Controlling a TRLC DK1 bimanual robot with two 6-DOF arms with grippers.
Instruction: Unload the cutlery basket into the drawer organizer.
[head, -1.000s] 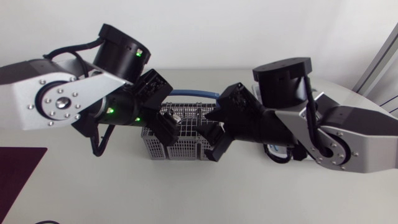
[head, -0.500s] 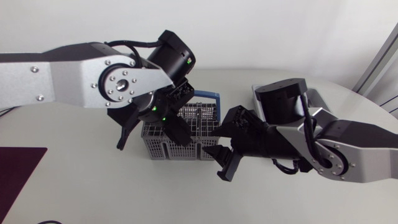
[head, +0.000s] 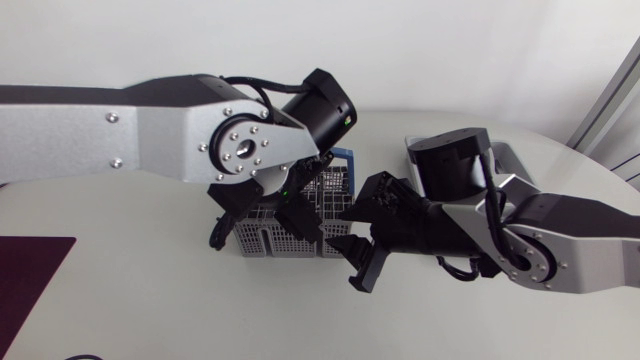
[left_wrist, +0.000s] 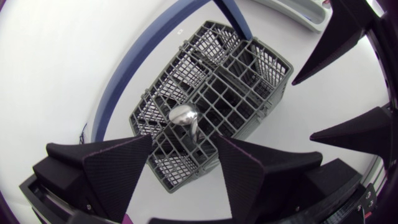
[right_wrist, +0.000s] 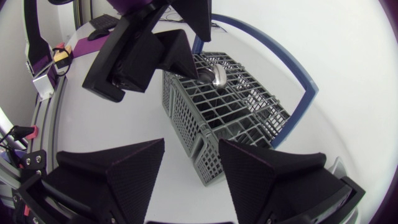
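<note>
Swung the left arm (head: 150, 150) farther right during the last half second, bringing its wrist from the near-left end of the cutlery basket (head: 255, 238) to above the middle; kept the right arm (head: 560, 240) almost unmoved. Noted a dark mat (head: 30, 270) at the far left of the tabletop (head: 150, 320). Held the left gripper (left_wrist: 183, 142) pointed down over the basket, fingers spread wide and gripping nothing. Saw one metal utensil (left_wrist: 184, 117) standing upright in a middle compartment, rounded end up, in the gap between those fingers and seemingly touching neither. Could make out no other cutlery through the grey mesh. Found the basket's blue handle (left_wrist: 235, 17) folded back on the far side. Kept the right gripper (right_wrist: 191, 146) low beside the basket's right end, fingers wide apart and empty, close to the mesh but clear of it. Glimpsed the grey drawer organizer (head: 512, 158) behind the right arm, mostly hidden, well apart from the basket.
</note>
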